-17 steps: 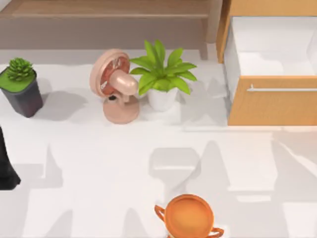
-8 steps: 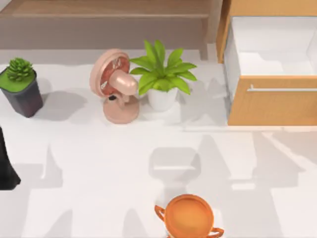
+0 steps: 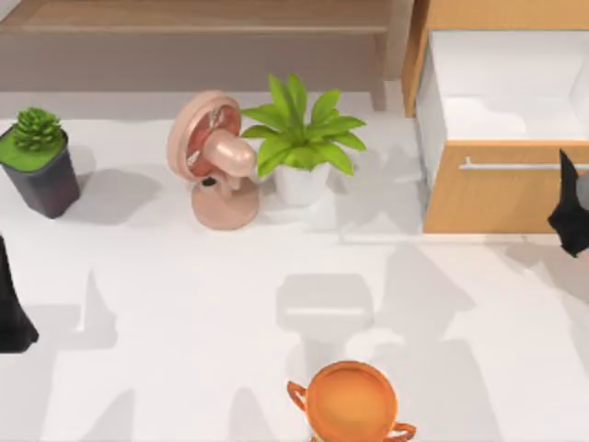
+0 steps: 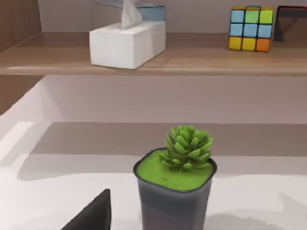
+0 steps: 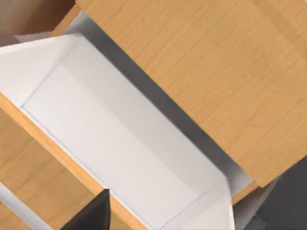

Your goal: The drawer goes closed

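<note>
The drawer (image 3: pixel 502 138) stands pulled out at the back right of the tabletop (image 3: pixel 184 313), its white inside open to the ceiling and its orange-brown wooden front panel facing the near edge, with the thin silver bar handle (image 3: pixel 511 167) running across it. The right gripper (image 3: pixel 572 214) is at the right edge of the top view, a dark pointed shape overlapping the right end of the front panel just below the handle. I cannot tell from here whether it touches the wood. From that arm's wrist camera the drawer (image 5: pixel 120 139) lies slantwise below, white walls and floor in full view, the wooden cabinet top (image 5: pixel 216 72) beside it, and one dark finger (image 5: pixel 93 215) pokes in at the frame's edge.

The left arm (image 3: pixel 11 304) sits parked at the left edge of the tabletop, dark and low. Its wrist camera looks toward a succulent in a dark pot (image 4: pixel 175 187), with a shelf (image 4: pixel 158 62) behind carrying a tissue box (image 4: pixel 127 43) and a colour cube (image 4: pixel 250 28).

A pink fan (image 3: pixel 216 161) and a leafy plant in a white pot (image 3: pixel 302 147) stand just beside each other mid-table, and an orange bowl with handles (image 3: pixel 352 402) sits at the near edge.
</note>
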Tool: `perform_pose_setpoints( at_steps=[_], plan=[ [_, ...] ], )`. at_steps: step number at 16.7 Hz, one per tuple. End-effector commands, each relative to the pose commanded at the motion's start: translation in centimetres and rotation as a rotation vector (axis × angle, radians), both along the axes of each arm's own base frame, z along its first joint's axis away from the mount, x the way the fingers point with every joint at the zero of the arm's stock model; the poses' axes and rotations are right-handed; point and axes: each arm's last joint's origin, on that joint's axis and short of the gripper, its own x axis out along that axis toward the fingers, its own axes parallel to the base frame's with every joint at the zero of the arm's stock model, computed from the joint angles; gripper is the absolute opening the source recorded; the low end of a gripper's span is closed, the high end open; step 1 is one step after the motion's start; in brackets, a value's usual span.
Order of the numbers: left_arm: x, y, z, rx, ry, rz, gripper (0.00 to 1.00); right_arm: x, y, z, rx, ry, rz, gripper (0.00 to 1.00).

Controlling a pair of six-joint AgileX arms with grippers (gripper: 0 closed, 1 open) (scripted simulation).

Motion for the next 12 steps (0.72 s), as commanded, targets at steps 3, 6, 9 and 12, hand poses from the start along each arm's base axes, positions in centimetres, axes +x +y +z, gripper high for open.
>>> perform_pose_setpoints(
  at_steps=[3, 6, 9, 12],
  plan=[
    [0.0, 0.0, 0.0, 0.000, 0.000, 0.000, 1.00, -0.6, 2.1, -2.2, -0.256, -0.046, -0.010, 1.00],
    [0.0, 0.0, 0.0, 0.000, 0.000, 0.000, 1.00, -1.0, 3.4, -4.0, -0.491, -0.083, -0.049, 1.00],
    [0.0, 0.0, 0.0, 0.000, 0.000, 0.000, 1.00, -1.2, 4.0, -5.4, -0.676, -0.101, -0.101, 1.00],
    [0.0, 0.0, 0.0, 0.000, 0.000, 0.000, 1.00, -1.4, 4.3, -6.3, -0.785, -0.104, -0.142, 1.00]
  ],
)
